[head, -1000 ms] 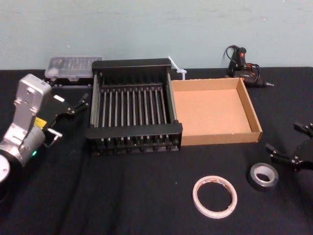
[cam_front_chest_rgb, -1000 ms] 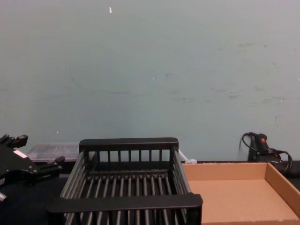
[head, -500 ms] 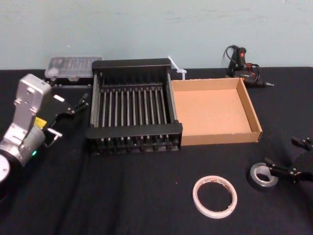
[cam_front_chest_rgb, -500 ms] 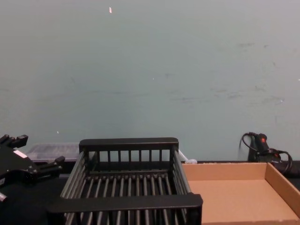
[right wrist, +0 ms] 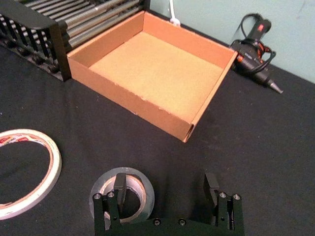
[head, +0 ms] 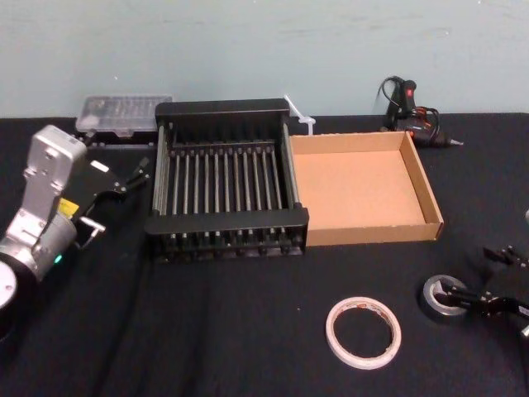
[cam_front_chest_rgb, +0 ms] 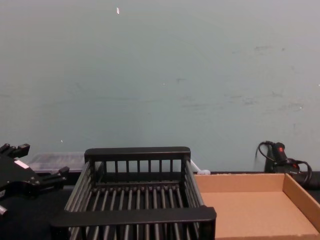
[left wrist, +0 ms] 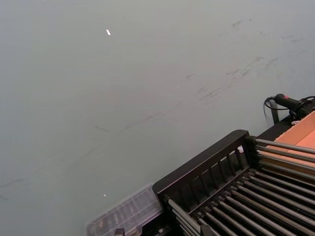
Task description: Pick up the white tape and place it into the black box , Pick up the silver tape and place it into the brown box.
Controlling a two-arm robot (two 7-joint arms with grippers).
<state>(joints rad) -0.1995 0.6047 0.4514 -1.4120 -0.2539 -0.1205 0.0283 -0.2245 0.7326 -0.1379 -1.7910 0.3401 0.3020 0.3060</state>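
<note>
Left tool (head: 136, 175) open and empty at frame left, black box (head: 227, 222) upper centre, brown box (head: 372, 234) just right of it, white tape (head: 331, 332) flat at lower centre, silver tape (head: 430, 303) flat at lower right, hole upward, right tool (head: 475, 273) spread wide, one finger above the tape, gripping nothing.

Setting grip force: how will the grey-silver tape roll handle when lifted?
The grey-silver tape roll looks like a stiff wound ring, probably light. Lying flat, it shouldn't roll. The open right gripper is still above one side, so it may tilt when lifted.
</note>
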